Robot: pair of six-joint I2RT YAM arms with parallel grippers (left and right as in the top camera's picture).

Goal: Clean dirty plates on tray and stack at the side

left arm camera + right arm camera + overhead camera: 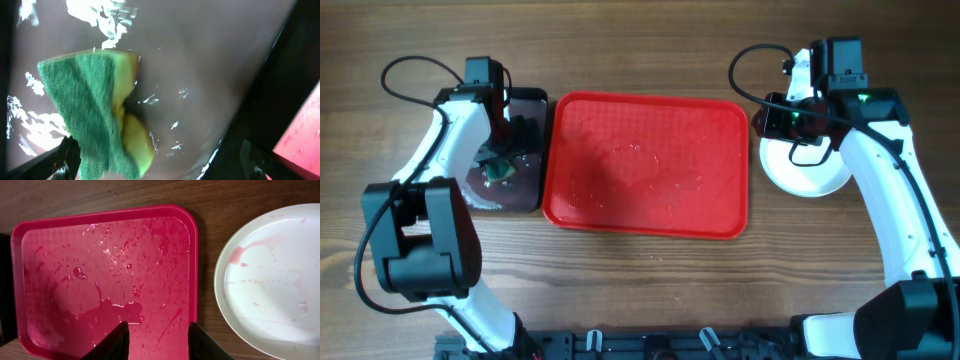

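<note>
A wooden table [640,280] seen from above, with a large red tray [645,160] at its middle and one robot arm on each side. Just left of the red tray, touching its edge or nearly so, lies a smaller black tray [530,195], wet and glinting. The left gripper [503,150] hangs over this black tray, well away from any plate. In the left wrist view its jaws stand wide apart, one finger [65,157] at each lower corner of the frame, and they hold nothing. A green and yellow sponge [95,110] lies loose on the wet black surface between them, nearer the one finger than the other. The red tray carries no plates; its textured floor is covered in water drops and a thin pinkish puddle. Just right of the red tray, apart from it on the bare wood, sits a white plate [810,170]; whether other plates lie under it cannot be told. The right wrist view shows faint pink streaks and water on this plate [270,280]. The right gripper [792,115] hovers at the red tray's right side, close to the plate's far left rim. Its jaws are partly parted and empty, with the wet red tray floor showing between the two dark fingertips [120,340]; the plate lies off to their side, untouched.
</note>
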